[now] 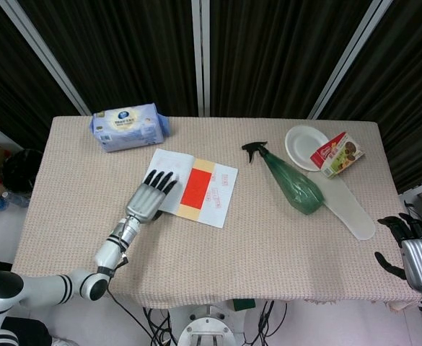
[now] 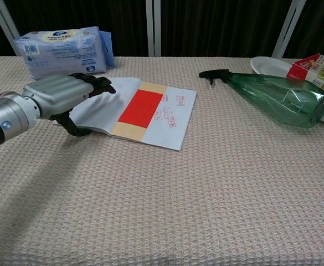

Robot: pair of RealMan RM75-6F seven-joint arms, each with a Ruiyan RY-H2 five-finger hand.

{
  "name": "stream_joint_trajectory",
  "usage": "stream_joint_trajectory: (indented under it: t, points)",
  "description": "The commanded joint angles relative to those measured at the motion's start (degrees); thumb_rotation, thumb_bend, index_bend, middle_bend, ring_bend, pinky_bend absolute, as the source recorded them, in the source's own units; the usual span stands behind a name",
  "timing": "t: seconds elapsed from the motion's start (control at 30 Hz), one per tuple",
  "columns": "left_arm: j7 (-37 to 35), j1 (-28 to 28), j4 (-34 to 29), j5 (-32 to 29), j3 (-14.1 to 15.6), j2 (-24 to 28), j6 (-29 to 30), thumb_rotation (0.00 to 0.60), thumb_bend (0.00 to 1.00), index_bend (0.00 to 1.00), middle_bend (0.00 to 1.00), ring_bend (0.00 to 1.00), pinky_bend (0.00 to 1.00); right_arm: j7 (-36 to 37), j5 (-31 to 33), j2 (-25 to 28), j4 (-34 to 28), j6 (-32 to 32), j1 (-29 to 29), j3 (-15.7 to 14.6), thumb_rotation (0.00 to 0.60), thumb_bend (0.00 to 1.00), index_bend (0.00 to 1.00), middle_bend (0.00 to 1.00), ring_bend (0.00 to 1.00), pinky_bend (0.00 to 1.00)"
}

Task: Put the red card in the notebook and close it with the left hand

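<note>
Trouble from here, as I judge it, lies in the page edge: the open white lined notebook (image 2: 134,113) lies flat on the beige woven tabletop (image 2: 206,194), and if my left robot hand (image 2: 59,95) pushes sideways instead of getting under the left page, the whole book may skid toward the green plastic spray bottle (image 2: 278,100). The flat red card (image 2: 141,107) rests unheld on the tan strip at the spine, so a jerky fold could flick it out or leave it poking past the cover.

My left robot hand holds nothing; its dark fingers (image 1: 157,180) are apart and stretched over the notebook's left page, thumb hooked low at the near-left edge, though I cannot tell if it truly touches. My right robot hand (image 1: 415,256) hangs off the tabletop's near right corner, fingers loosely spread and empty.
</note>
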Motion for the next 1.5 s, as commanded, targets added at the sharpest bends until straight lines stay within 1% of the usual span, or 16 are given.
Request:
stream_joint_trajectory:
  t: [0.03,0.13,0.2,0.4,0.5,0.7,0.83,1.07,1.3,1.5]
  points:
    - [-3.06,0.87,2.82,1.93,-0.9,-1.69,-0.03,0.6,0.2,0.09,0.0,0.0,0.05,-0.04,-0.05,0.0,-0.08,0.08,-0.03,-0.01,0.6,0.17,0.28,0.24,0.14,0.22]
    - [-7.74,1.74,7.51,5.76,-1.26,-3.95,2.25,0.6,0.19,0.09,0.0,0.0,0.05,-0.16,-0.08,0.08,-0.18,0.14,-0.08,-0.04,0.6,0.17,0.28,0.24,0.14,0.22]
    - [-11.46,2.41,11.78,9.03,-1.36,-5.88,4.98,0.6,0.18,0.09,0.0,0.0,0.05,-0.23,-0.13,0.16,-0.31,0.23,-0.12,-0.04,0.6,0.17,0.28,0.24,0.14,0.22]
    - [-20.13,3.12,23.23,17.19,-0.63,-10.34,11.3,0.6,0.17,0.09,0.0,0.0,0.05,-0.45,-0.2,0.24,-0.56,0.25,-0.08,0.0,0.6,0.17,0.28,0.24,0.14,0.22]
    - [-23.04,2.89,27.63,19.9,-0.53,-12.22,13.32,0.6,0.17,0.09,0.0,0.0,0.05,-0.58,-0.26,0.19,-0.65,0.21,-0.04,0.0,0.6,0.17,0.28,0.24,0.14,0.22]
    - [-26.76,1.46,33.51,23.5,-0.93,-14.91,15.39,0.6,0.17,0.09,0.0,0.0,0.05,-0.7,-0.29,0.19,-0.82,0.4,-0.14,0.0,0.6,0.17,0.28,0.24,0.14,0.22]
    - [-27.71,0.55,35.77,24.58,-1.16,-16.07,14.82,0.6,0.17,0.09,0.0,0.0,0.05,-0.61,-0.23,0.25,-0.79,0.69,-0.37,-0.05,0.6,0.17,0.28,0.24,0.14,0.22]
    - [-26.91,-1.71,38.51,27.39,-1.37,-17.27,16.33,0.6,0.17,0.09,0.0,0.0,0.05,-0.43,-0.2,0.26,-0.67,0.97,-0.59,-0.06,0.6,0.17,0.28,0.24,0.14,0.22]
    - [-22.88,-6.26,38.97,30.66,-1.2,-16.6,15.51,0.6,0.17,0.09,0.0,0.0,0.05,-0.03,-0.21,0.08,-0.29,1.34,-0.93,-0.18,0.6,0.17,0.28,0.24,0.14,0.22]
    - [-20.09,-10.52,37.59,32.63,-0.92,-14.84,12.09,0.6,0.17,0.09,0.0,0.0,0.05,0.45,-0.27,-0.13,0.17,2.17,-1.52,-0.3,0.6,0.17,0.28,0.24,0.14,0.22]
